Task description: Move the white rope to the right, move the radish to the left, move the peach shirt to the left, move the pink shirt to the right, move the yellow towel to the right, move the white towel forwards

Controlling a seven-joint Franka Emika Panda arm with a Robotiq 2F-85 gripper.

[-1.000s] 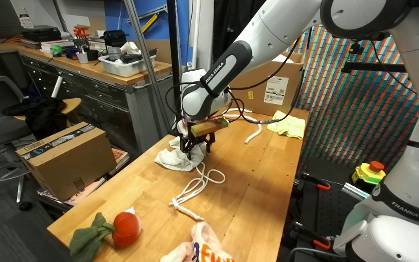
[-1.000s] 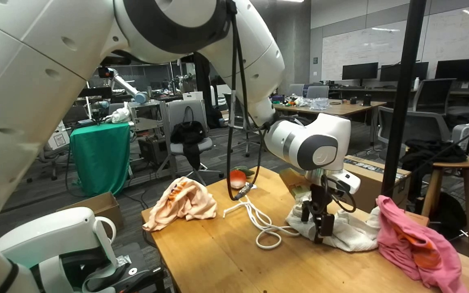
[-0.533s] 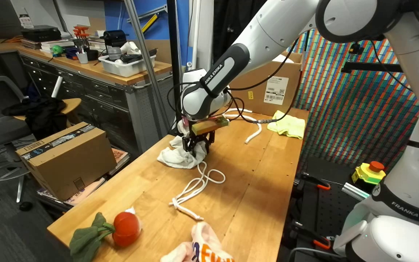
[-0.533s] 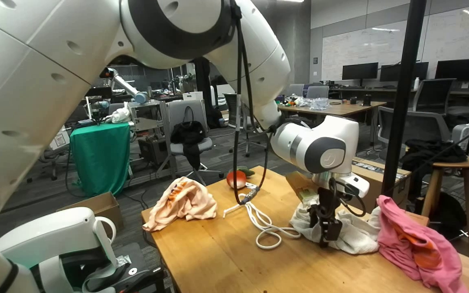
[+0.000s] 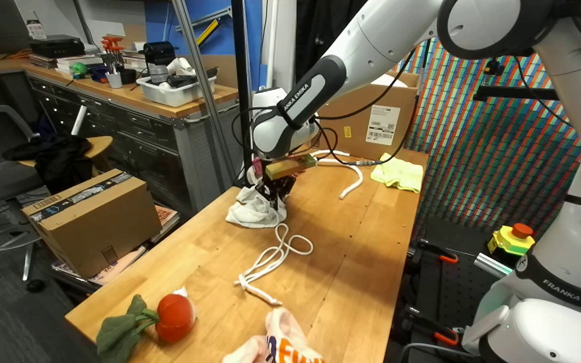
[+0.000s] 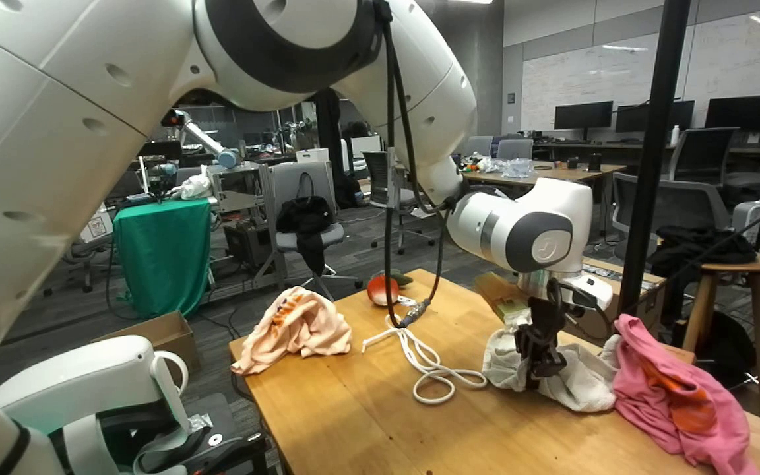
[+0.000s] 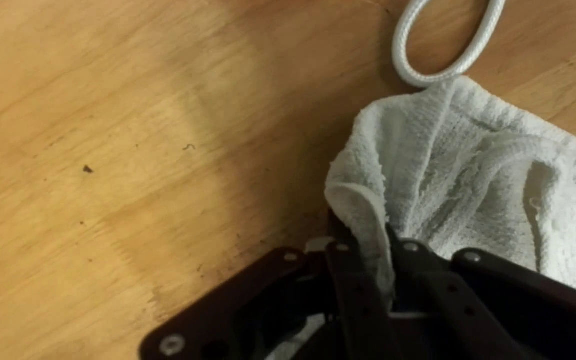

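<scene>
Gripper (image 7: 364, 234) pinched tight on fold of white towel (image 7: 493, 210), rest bunched on table (image 5: 331, 282). Pink shirt (image 6: 677, 376) just beside towel. Thin white cord (image 7: 400, 47) loops against towel edge. White rope (image 5: 352, 187), yellow towel (image 5: 399, 174) near cardboard box (image 5: 357, 143). Radish (image 5: 175, 317), peach shirt (image 6: 304, 330) at opposite end.

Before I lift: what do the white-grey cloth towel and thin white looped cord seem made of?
White-grey cloth towel: matte, probably cotton; nubby surface, soft folds.
Thin white looped cord: smooth braided fibre, cotton or synthetic unclear; fine woven pattern shows.
</scene>
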